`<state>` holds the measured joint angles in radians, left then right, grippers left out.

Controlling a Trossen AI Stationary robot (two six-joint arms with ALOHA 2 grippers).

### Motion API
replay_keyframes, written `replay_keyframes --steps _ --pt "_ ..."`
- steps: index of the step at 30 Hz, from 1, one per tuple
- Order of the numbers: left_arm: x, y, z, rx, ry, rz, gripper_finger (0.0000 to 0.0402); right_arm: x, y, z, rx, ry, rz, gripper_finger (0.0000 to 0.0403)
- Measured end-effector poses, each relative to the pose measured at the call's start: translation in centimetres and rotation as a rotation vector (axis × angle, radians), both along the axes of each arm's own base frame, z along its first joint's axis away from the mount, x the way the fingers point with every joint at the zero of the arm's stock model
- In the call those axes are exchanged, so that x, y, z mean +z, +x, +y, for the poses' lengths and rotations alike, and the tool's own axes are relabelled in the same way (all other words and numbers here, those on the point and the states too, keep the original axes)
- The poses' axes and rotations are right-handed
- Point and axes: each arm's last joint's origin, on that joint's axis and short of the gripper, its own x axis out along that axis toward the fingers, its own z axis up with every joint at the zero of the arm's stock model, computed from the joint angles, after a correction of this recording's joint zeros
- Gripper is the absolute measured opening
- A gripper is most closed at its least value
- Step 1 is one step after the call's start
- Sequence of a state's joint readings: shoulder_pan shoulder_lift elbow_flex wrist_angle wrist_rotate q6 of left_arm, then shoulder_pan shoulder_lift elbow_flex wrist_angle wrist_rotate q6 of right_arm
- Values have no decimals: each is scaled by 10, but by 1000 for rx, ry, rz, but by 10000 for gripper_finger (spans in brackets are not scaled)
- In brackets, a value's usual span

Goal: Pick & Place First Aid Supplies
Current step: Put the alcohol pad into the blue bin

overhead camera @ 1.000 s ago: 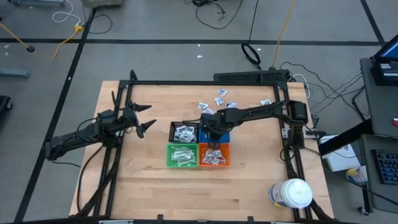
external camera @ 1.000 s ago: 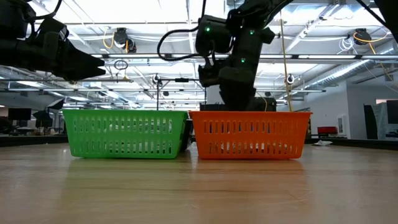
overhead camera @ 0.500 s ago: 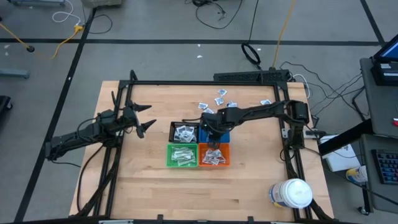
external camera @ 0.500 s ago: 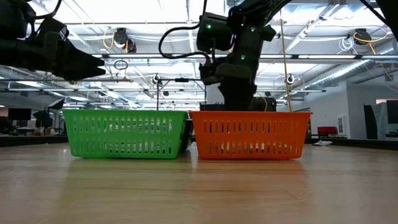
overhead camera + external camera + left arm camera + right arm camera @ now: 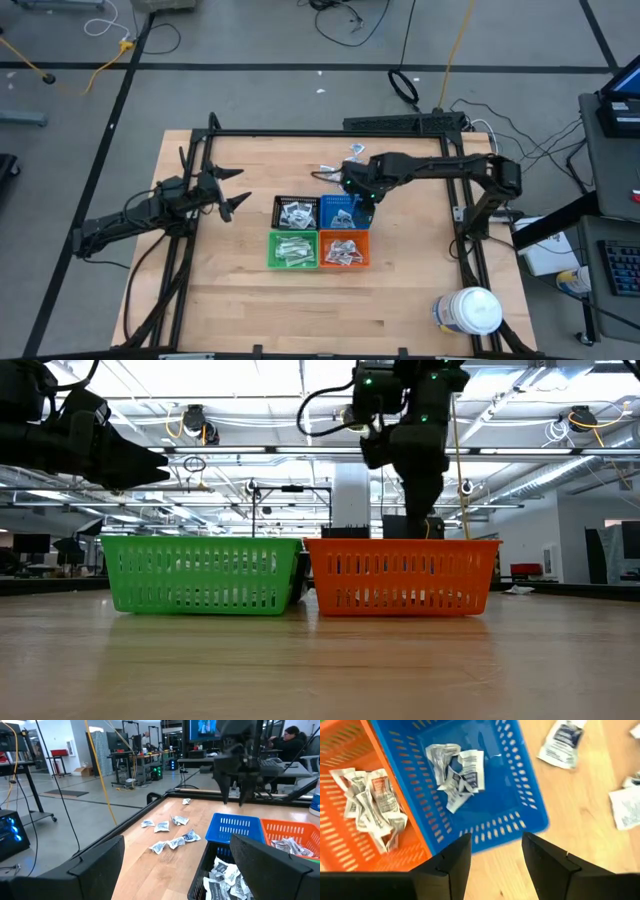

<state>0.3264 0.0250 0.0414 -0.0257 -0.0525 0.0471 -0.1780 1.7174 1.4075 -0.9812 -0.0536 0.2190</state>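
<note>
Your right pincer (image 5: 366,205) hangs released and empty over the right edge of the blue bin (image 5: 343,212), its fingers (image 5: 451,862) spread apart. Inside that bin lies a small clump of packets (image 5: 456,774). Beside the blue bin, the orange bin (image 5: 343,250) holds crumpled packets, and so do the black bin (image 5: 296,213) and the green bin (image 5: 293,250). More loose packets (image 5: 354,157) lie scattered on the worktop (image 5: 250,160) just beyond the blue bin. Your left pincer (image 5: 232,192) waits well to the left of the bins, fingers wide and holding nothing.
</note>
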Motion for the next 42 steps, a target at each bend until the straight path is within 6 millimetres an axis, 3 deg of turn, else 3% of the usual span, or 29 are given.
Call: replay_keyframes --steps 12,23,42 --pt "0 0 0 0 0 0 365 8 -40 -11 -69 -30 -29 171" --pt "0 0 0 1 0 0 365 3 -71 -58 -513 -221 -16 171" --pt "0 0 0 0 0 0 365 -19 -139 -134 -1275 -171 27 171"
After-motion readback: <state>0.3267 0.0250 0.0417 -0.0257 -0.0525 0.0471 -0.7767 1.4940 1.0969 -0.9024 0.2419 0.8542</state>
